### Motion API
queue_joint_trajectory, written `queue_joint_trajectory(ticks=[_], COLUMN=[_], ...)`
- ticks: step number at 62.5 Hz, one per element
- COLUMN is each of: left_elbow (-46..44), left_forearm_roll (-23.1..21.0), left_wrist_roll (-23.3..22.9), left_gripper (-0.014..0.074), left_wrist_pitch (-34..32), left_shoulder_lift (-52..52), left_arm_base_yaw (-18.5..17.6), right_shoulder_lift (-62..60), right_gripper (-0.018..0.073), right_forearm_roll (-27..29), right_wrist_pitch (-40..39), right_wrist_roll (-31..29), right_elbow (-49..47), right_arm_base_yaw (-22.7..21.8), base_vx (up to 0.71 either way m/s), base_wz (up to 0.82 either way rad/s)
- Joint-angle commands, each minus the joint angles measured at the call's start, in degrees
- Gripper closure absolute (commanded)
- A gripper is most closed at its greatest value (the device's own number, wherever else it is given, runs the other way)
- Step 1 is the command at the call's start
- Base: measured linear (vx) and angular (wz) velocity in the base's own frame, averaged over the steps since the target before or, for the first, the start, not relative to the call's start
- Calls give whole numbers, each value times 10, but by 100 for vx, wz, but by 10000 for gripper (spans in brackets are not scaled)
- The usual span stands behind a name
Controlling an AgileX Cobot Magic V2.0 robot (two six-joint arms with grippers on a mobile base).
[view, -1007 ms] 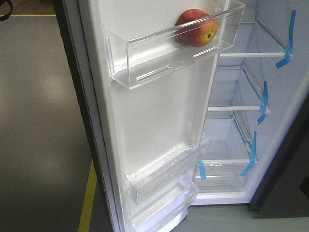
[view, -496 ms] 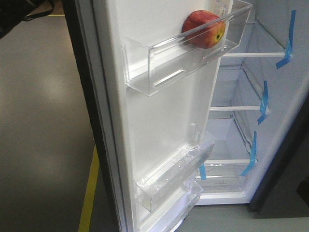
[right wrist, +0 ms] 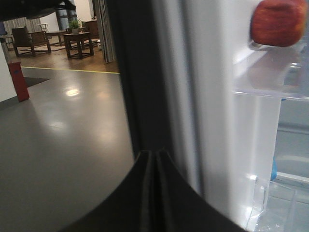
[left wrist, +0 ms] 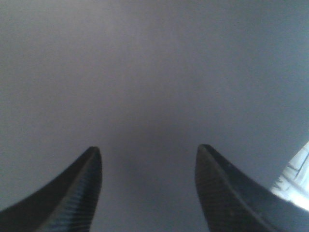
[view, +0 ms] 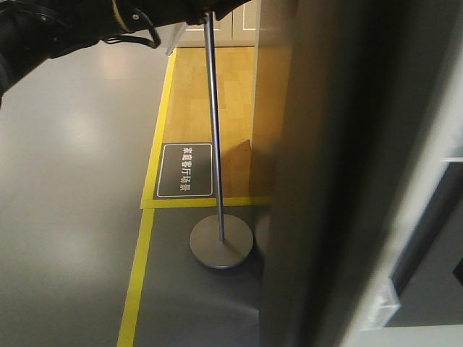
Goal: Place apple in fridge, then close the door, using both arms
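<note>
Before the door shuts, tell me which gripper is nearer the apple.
Right, as far as shown. The right gripper, shut, sits below-left of the apple in its door bin. The left gripper, open, faces only a plain grey surface; no apple in its view.

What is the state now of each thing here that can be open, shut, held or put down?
door: ajar, not yet closed.
fridge: open, white inside showing.
apple: resting in the clear door bin, not held.
left gripper: open, empty.
right gripper: shut, empty.
</note>
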Motion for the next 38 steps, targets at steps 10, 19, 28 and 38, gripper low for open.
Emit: queue_joint_trajectory(ticks=[10, 19, 28, 38], left_elbow=[-17, -17, -17, -17], left_forearm_roll=[-44, -44, -44, -44], left_wrist_roll=[0, 0, 0, 0], left_gripper=[239, 272, 320, 401], left_wrist_pitch=[-61, -39, -37, -49], left_shoulder_lift=[-35, -35, -35, -35], left_arm_base_yaw=[61, 98, 130, 155], right_shoulder_lift=[42, 117, 234, 393], right_gripper=[431, 232, 51, -8], right_forearm_roll=[-2, -3, -2, -2], right_wrist_pitch=[-115, -208, -318, -437], right_wrist_roll=[-36, -69, -87, -117], right_elbow=[-23, -59, -115, -192], right_arm_base_yaw=[-2, -2, -2, -2], base_vx=[0, 0, 0, 0], base_wz=[0, 0, 0, 0])
